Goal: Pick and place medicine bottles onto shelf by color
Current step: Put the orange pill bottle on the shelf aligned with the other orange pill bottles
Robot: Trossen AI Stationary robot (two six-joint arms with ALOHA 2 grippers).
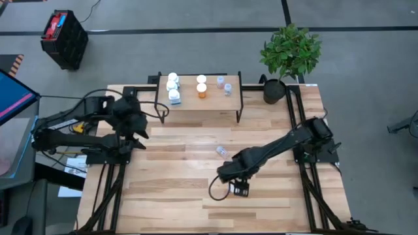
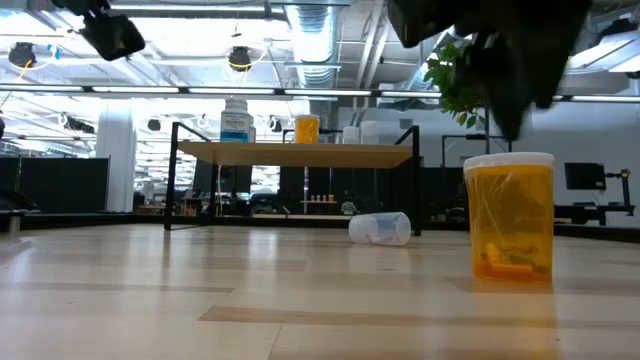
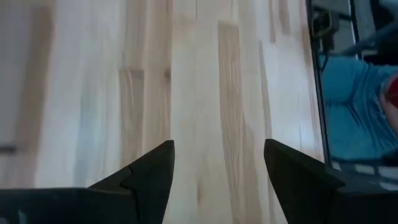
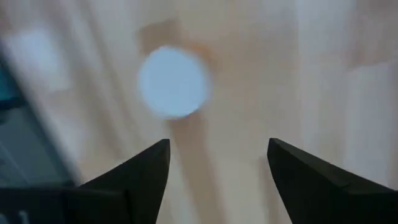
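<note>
The shelf (image 1: 199,98) stands at the table's far edge. On it are white medicine bottles (image 1: 173,87) at the left, orange ones (image 1: 202,87) in the middle and clear ones (image 1: 224,85) at the right. A clear bottle (image 1: 221,151) lies on its side mid-table. An orange bottle (image 2: 510,215) with a white cap (image 4: 173,81) stands upright near the front edge. My right gripper (image 4: 217,146) hangs open above it, pointing down and touching nothing; the cap shows just ahead of the fingertips. In the high view the right gripper (image 1: 236,177) hides this bottle. My left gripper (image 1: 137,130) is open over the table's left side.
A potted plant (image 1: 290,55) stands at the table's far right corner. A black crate (image 1: 64,39) sits on the floor beyond the table's far left. Bare boards lie between the shelf and the fallen clear bottle (image 2: 380,228).
</note>
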